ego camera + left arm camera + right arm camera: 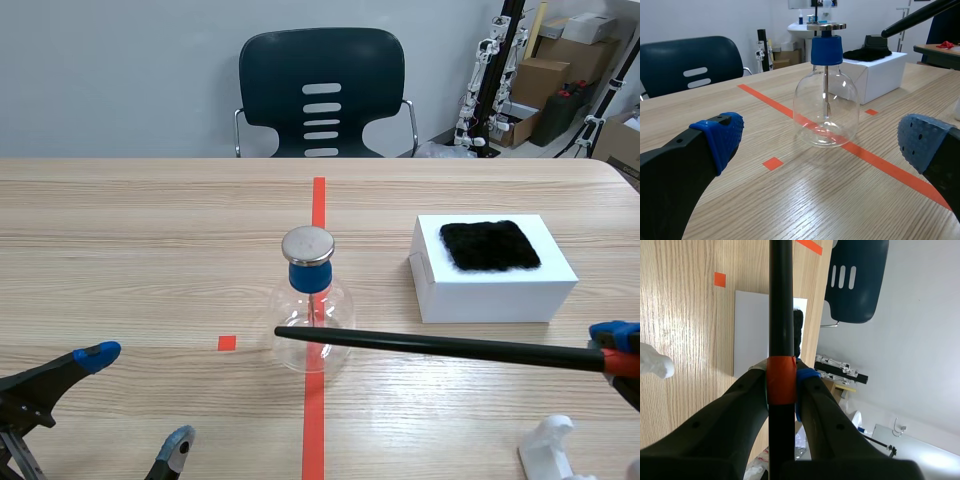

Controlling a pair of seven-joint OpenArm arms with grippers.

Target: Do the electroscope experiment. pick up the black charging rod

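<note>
The black charging rod [440, 347] slants down above the table, its free tip in front of the glass electroscope flask [314, 310]. My right gripper [618, 350] at the right edge is shut on the rod's red-taped end [781, 380]. The rod [781, 300] runs straight ahead between the fingers in the right wrist view. The flask [826, 107] has a blue stopper and a metal disc [307, 243] on top; the rod's tip [920, 17] shows in front of it. My left gripper [135, 400] stands open low at the front left, well short of the flask.
A white box [490, 270] with a black fur patch [490, 245] on top sits right of the flask. A white stand [555, 445] is at the front right. A dark chair [322, 92] stands beyond the table's far edge.
</note>
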